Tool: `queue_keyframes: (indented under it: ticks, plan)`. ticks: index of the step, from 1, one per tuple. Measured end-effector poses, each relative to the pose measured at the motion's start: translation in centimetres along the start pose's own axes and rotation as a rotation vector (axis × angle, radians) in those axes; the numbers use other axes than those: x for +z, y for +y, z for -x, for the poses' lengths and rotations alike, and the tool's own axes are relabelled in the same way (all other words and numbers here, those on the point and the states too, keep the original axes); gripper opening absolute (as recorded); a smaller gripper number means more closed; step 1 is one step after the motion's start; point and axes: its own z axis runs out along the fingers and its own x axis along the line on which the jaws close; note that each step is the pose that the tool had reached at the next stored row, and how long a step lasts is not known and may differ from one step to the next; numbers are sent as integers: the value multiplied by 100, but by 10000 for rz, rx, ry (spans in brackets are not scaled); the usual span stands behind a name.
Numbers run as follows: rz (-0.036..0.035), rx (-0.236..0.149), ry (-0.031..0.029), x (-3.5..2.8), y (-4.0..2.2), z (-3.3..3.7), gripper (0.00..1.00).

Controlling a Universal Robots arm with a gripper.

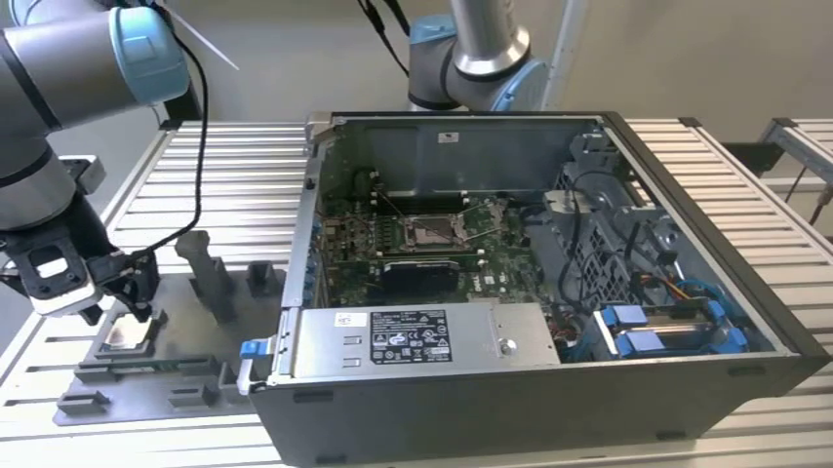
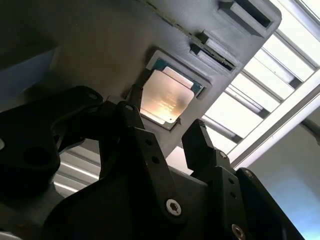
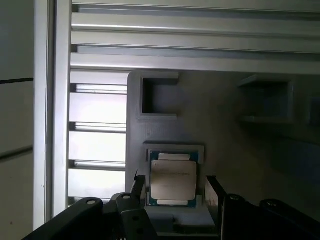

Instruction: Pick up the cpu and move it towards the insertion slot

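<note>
Above the cpu, the gripper hovers.
Its 2 fingers stand spread beside it; in the exterior view the insertion slot sits well apart at 3 o'clock.

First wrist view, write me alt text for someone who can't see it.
The end effector is open, its dark fingers on either side of the cpu, a silvery square chip lying flat in a recess of a grey tray. The tray rests on a slatted metal table and has another square pocket near the chip.
</note>
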Motion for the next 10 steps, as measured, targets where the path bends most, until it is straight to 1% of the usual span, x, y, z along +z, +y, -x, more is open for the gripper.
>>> queue_keyframes:
  ticks: [6, 10]
  plan:
    - [-8, -1, 1, 67, -15, -1, 100]
    - [-42, -2, 2, 131, -17, 0, 100]
